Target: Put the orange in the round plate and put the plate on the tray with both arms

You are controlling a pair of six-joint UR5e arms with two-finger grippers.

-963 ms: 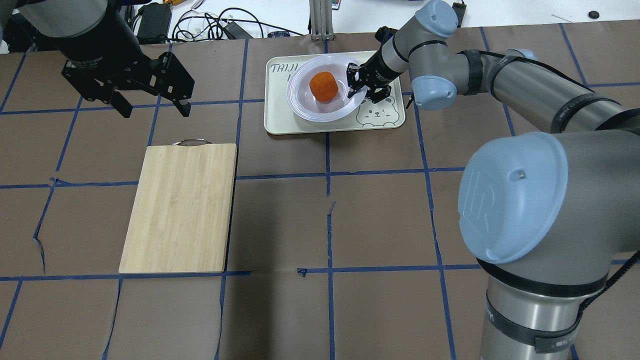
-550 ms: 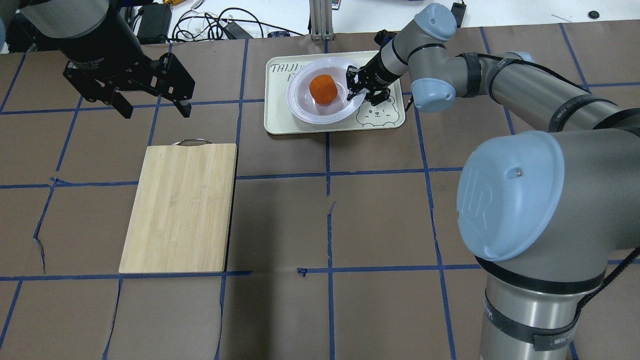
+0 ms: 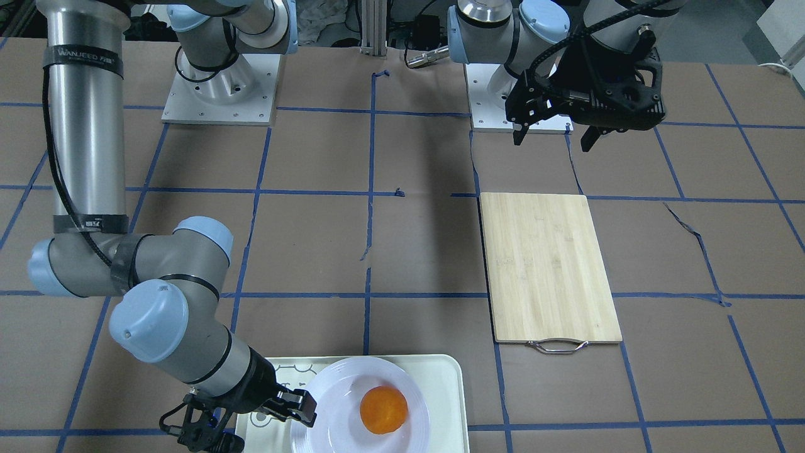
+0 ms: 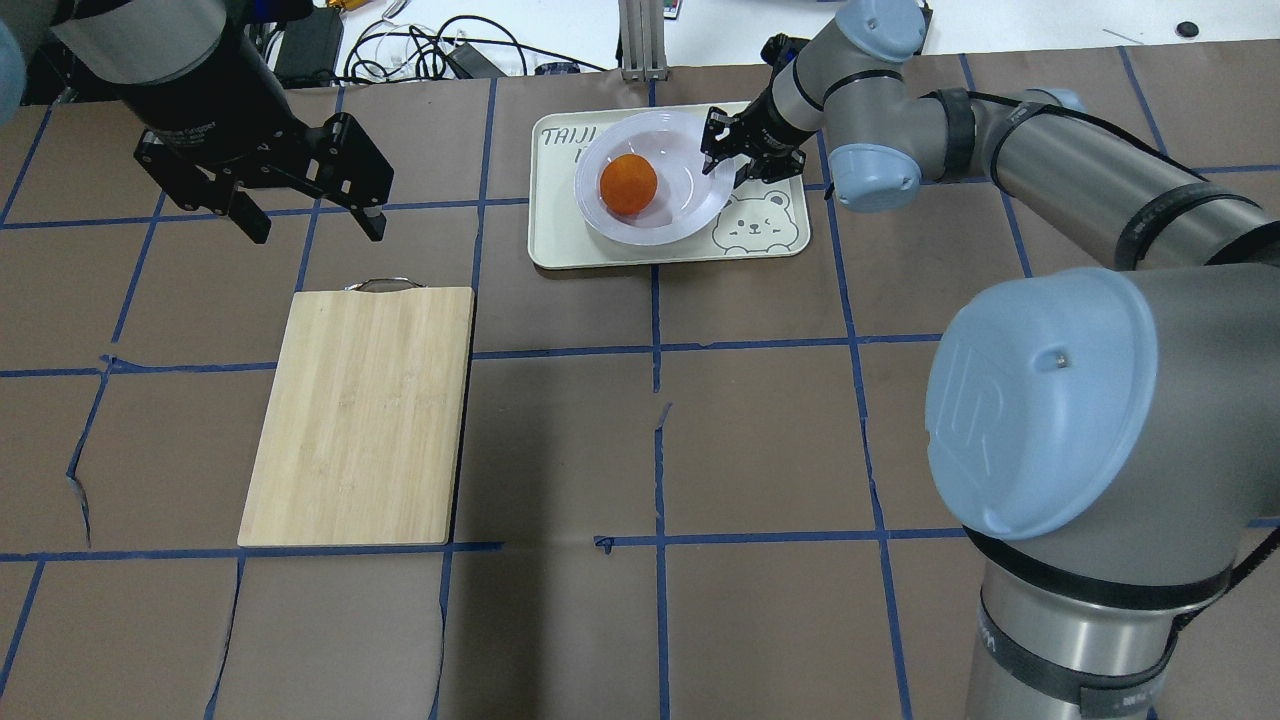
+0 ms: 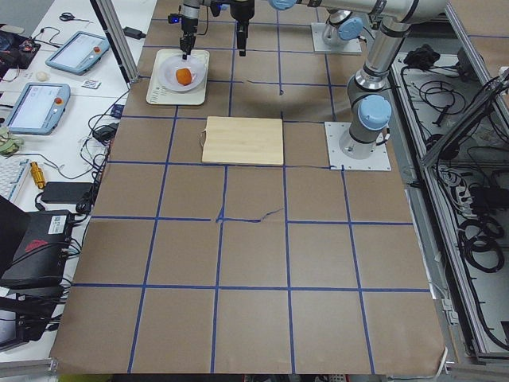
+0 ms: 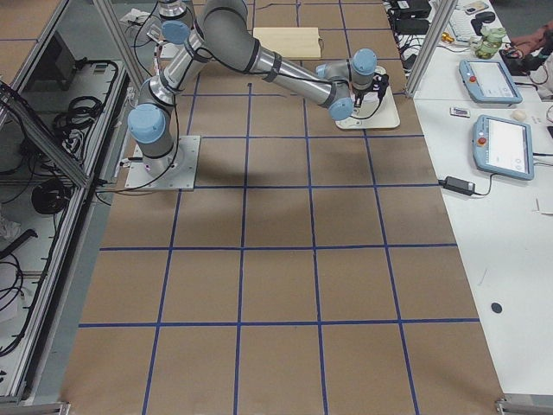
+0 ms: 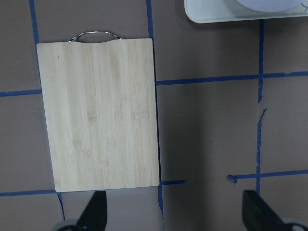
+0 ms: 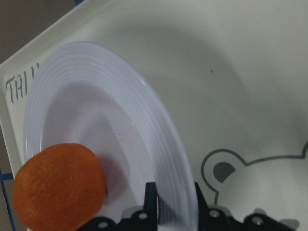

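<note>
Two pincers, only one busy. Nearest the robot in the overhead view, the bamboo cutting board (image 4: pixel 360 415) lies flat on the surface (image 4: pixel 760 440), untouched. Just past its metal handle (image 4: pixel 382 285) the left pincer (image 4: pixel 313 225) hangs above the surface, fingers spread wide, nothing in it, well apart from the tray (image 4: pixel 570 245). Further out, the tray carries the round plate (image 4: pixel 660 215). The orange (image 4: pixel 628 185) is inside the sunken centre, off toward the side away from the grip. The right pincer (image 4: pixel 728 165) is letting go of the plate's rim on the bear face (image 4: pixel 752 225) side, one finger each side of the lip per the wrist view. Cannot tell whether the plate sits fully flat. Judged step: set down and let go. To do it well, spread the fingers fully, then back off without hooking the rim. Writing: "UR" embossed on the near blue joint cap (image 4: pixel 975 415); roughly "WANJEED" on a black strap (image 3: pixel 82 58) round the right arm; "TAIJI" at the tray's far corner, with more beneath it covered by the plate.
</note>
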